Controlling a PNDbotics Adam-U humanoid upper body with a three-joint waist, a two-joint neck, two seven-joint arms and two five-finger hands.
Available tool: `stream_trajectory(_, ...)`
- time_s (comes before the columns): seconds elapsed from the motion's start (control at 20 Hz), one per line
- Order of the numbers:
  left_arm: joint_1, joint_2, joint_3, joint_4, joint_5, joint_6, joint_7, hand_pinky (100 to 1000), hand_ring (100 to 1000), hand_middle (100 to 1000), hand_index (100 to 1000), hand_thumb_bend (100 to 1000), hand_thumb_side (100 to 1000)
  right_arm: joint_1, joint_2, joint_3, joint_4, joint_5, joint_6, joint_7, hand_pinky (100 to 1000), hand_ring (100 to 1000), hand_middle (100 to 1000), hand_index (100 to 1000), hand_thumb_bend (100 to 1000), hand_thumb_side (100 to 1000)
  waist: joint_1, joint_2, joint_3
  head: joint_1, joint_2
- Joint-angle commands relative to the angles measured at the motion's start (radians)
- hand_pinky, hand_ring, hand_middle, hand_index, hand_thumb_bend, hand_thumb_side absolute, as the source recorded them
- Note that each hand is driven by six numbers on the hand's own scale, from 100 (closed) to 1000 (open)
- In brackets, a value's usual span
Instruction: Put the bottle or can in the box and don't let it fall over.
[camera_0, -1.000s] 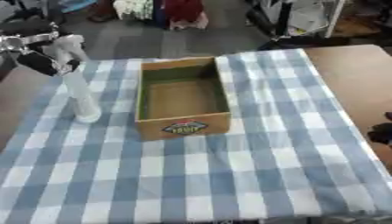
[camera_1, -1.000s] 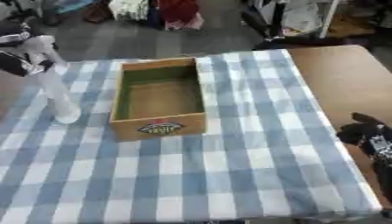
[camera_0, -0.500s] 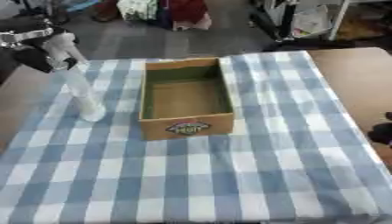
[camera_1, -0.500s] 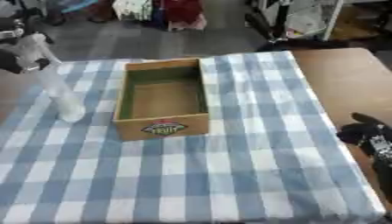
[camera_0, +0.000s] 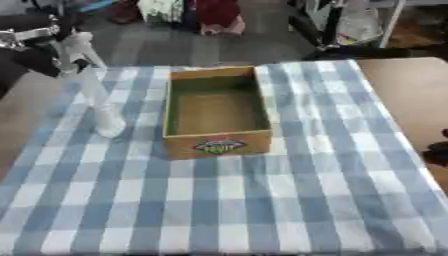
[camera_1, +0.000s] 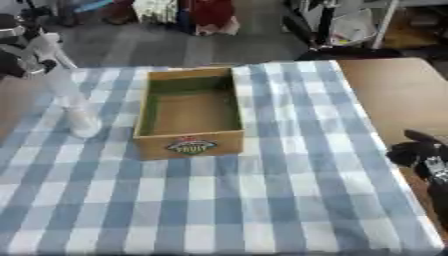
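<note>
A clear plastic bottle (camera_0: 103, 112) stands on the checked cloth left of the box, leaning a little with its top towards the far left. My left hand (camera_0: 39, 47) comes in from the upper left, its fingers curled round the bottle's neck and pale cap. The open cardboard box (camera_0: 216, 111) with a fruit label on its near wall sits mid-table and holds nothing. My right hand (camera_1: 420, 152) rests at the right edge of the table, fingers relaxed, holding nothing.
The blue and white checked cloth (camera_0: 262, 200) covers most of the table; bare brown tabletop (camera_1: 394, 85) shows at the right. Chairs and clutter stand beyond the far edge.
The bottle keeps its spot beside the box with my left hand still at its top. The whole picture has shifted slightly. The right hand has not moved.
</note>
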Motion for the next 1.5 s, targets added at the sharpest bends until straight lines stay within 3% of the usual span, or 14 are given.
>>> stream_trajectory(0.05,-0.032,0.037,0.008,-0.024,0.015,-0.028,-0.021,772,692,678,899,201,601,-0.011,-0.017,-0.001,-0.010,-0.008,-0.006,0.002,773,699,646,849,100,782,0.000,-0.015,-0.001,0.003,0.000)
stream_trajectory(0.4,-0.045,0.030,0.003,-0.032,0.025,-0.023,-0.018,771,702,690,905,201,612,-0.011,-0.016,-0.001,-0.011,-0.008,-0.005,0.001,773,699,646,850,100,782,0.001,-0.016,-0.004,0.007,0.000)
stream_trajectory(0.75,-0.040,0.015,-0.010,-0.021,0.006,-0.041,-0.053,736,643,619,866,114,442,-0.010,-0.015,-0.001,-0.012,-0.008,-0.003,0.001,773,699,646,850,100,782,0.002,-0.016,-0.010,0.009,-0.002)
stream_trajectory(1.1,-0.033,0.003,-0.017,-0.011,-0.026,-0.055,-0.068,705,601,572,835,100,318,-0.010,-0.015,-0.001,-0.013,-0.009,-0.002,0.002,773,699,646,850,100,783,0.003,-0.012,-0.016,0.010,-0.002)
stream_trajectory(1.4,-0.028,-0.002,-0.020,-0.005,-0.042,-0.061,-0.061,624,500,461,763,100,144,-0.011,-0.014,0.000,-0.014,-0.010,-0.001,0.002,773,699,646,849,100,783,0.004,-0.011,-0.017,0.010,-0.002)
stream_trajectory(1.5,-0.028,-0.003,-0.021,-0.005,-0.044,-0.061,-0.057,583,452,401,724,100,130,-0.011,-0.014,-0.001,-0.014,-0.010,-0.001,0.002,773,699,646,849,100,783,0.004,-0.011,-0.016,0.010,-0.003)
